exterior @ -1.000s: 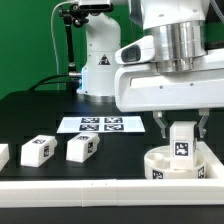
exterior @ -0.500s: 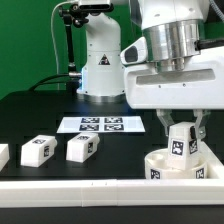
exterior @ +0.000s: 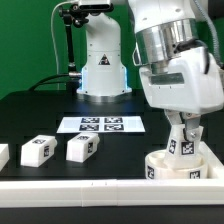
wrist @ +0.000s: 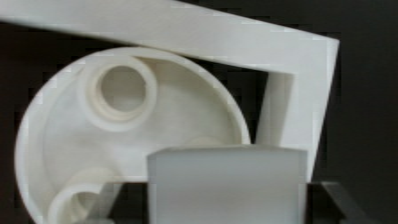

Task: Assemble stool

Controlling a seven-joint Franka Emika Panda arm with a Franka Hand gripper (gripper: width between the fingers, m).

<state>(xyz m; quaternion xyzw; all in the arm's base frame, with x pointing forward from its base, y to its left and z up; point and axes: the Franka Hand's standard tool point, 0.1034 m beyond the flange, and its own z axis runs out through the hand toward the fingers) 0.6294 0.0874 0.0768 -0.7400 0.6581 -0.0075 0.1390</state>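
The claw (exterior: 184,136) is gripping 1 short white stool leg (exterior: 183,148) between its 2 fingers, and the tagged face of that leg is turning toward the exterior camera. The leg is standing inside the round seat disc (exterior: 176,166), which is lying on the black bench (exterior: 40,110) at the exterior view's right, close against the white border rail (exterior: 90,189). Whether the leg's foot is touching the disc floor is hidden by the disc's wall.

Compared with 1 second ago, the arm's wrist housing is no longer sitting square to the camera. It is twisting round step by step and now leaning at an angle, while the leg is staying over the same spot in the disc.

From the wrist view, the leg (wrist: 228,186) is filling the near edge, the seat disc (wrist: 187,120) is showing its inner side with 2 round sockets (wrist: 128,90), and the rail corner (wrist: 306,95) is running just beyond the disc.

2 loose legs (exterior: 37,150) (exterior: 83,148) are lying where they were (a third is peeking in at the frame edge), with the marker board (exterior: 100,124) behind them.
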